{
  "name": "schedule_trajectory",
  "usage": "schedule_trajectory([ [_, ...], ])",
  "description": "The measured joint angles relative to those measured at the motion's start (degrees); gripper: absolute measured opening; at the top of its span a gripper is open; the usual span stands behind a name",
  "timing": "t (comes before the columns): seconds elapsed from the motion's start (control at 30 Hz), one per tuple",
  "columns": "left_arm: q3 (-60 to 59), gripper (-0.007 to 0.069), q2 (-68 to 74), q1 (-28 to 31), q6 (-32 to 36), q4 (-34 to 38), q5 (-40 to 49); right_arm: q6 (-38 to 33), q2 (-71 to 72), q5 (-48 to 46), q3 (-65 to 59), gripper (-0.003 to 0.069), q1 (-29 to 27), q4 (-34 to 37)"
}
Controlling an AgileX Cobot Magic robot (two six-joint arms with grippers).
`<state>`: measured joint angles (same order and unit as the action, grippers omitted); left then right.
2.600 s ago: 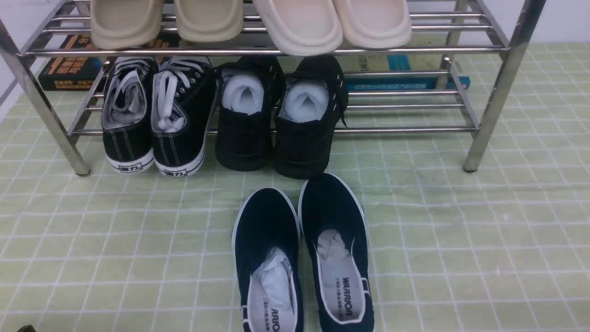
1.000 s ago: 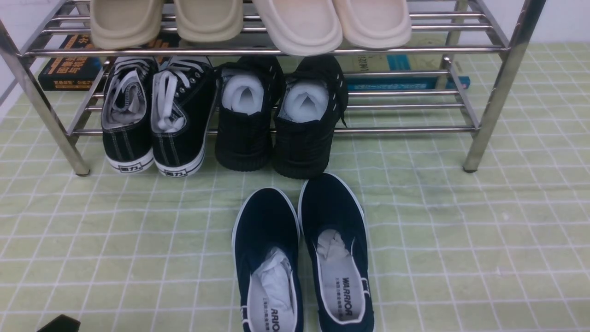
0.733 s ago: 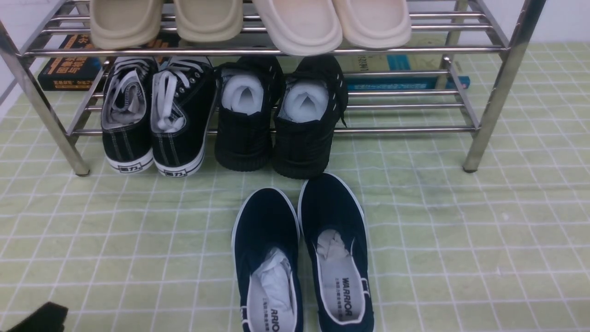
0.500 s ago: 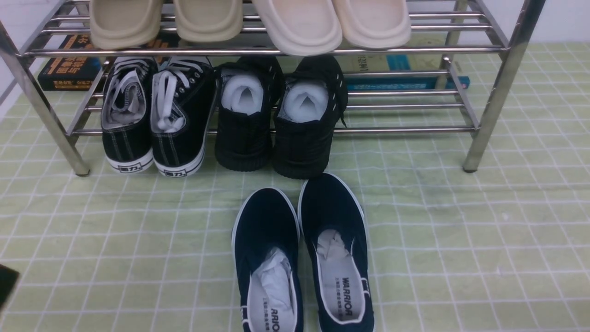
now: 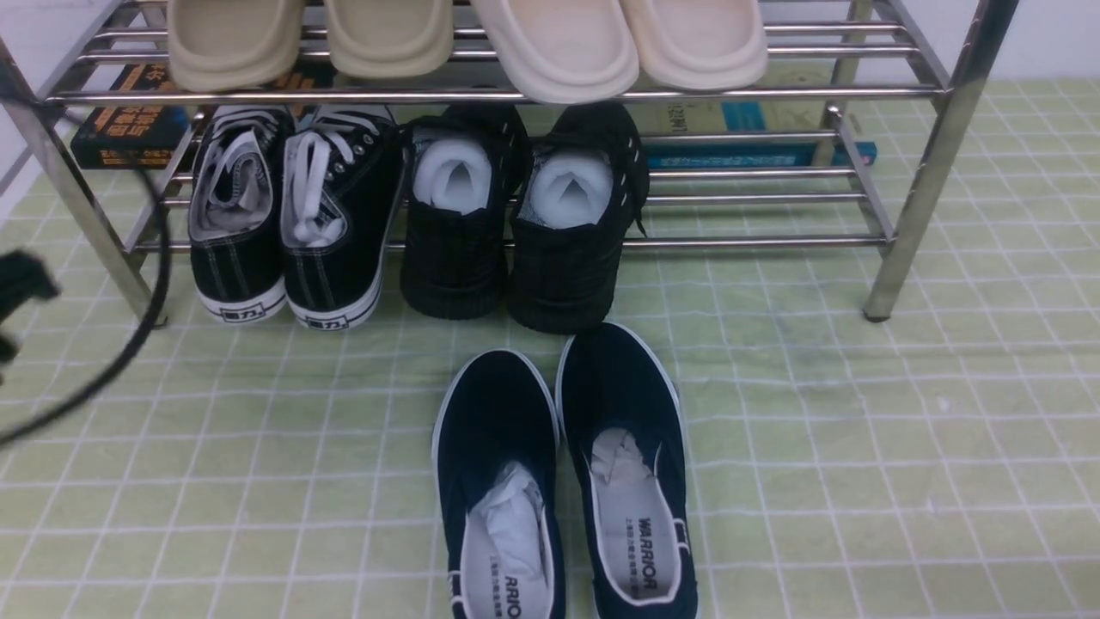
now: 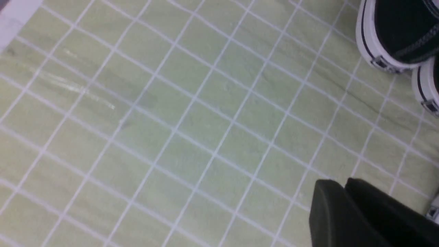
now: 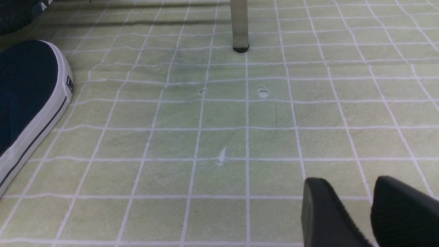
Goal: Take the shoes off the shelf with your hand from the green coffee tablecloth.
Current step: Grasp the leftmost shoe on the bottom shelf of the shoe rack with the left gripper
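The shoes (image 5: 285, 225), black canvas sneakers with white laces and soles, sit heels out at the left of the steel shelf's (image 5: 756, 242) lower tier, on the green tablecloth (image 5: 859, 430). My left gripper (image 5: 19, 279) shows blurred at the far left edge, left of the shelf leg, with its black cable (image 5: 155, 284) looping in front. In the left wrist view the left gripper (image 6: 344, 183) is shut and empty above the cloth, with the sneakers' white heels (image 6: 384, 51) ahead of it. My right gripper (image 7: 346, 192) is open and empty, low over the cloth.
All-black knit sneakers (image 5: 516, 232) stuffed with paper sit beside the canvas pair. Navy slip-ons (image 5: 567, 481) lie on the cloth in front; one also shows in the right wrist view (image 7: 27, 96). Beige slippers (image 5: 464, 43) fill the top tier. Books (image 5: 129, 129) lie behind. A shelf leg (image 7: 239, 27) stands ahead of the right gripper.
My left gripper has risen from the bottom left corner up along the left edge, towards the shelf's left leg. Its cable now hangs in view. The shoes have not moved.
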<state>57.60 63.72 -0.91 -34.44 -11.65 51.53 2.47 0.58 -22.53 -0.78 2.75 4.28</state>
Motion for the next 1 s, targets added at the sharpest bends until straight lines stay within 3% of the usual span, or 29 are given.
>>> schedule_trajectory([
  [0.1, 3.1, 0.0165, 4.4, 0.0, 0.0, -0.6, -0.6, 0.0, 0.0, 0.0, 0.0, 0.0237, 0.0, 0.0],
  [0.23, 10.3, 0.0312, 13.6, 0.0, 0.1, -3.8, -1.1, 0.0, 0.0, 0.0, 0.0, 0.0237, 0.0, 0.0],
  [0.4, 14.4, 0.0406, 19.7, 0.0, 0.1, -4.6, -4.3, 0.0, 0.0, 0.0, 0.0, 0.0237, 0.0, 0.0],
  [1.0, 14.8, 0.0421, 32.9, 0.0, 0.0, 0.7, -23.8, 0.0, 0.0, 0.0, 0.0, 0.0237, 0.0, 0.0],
])
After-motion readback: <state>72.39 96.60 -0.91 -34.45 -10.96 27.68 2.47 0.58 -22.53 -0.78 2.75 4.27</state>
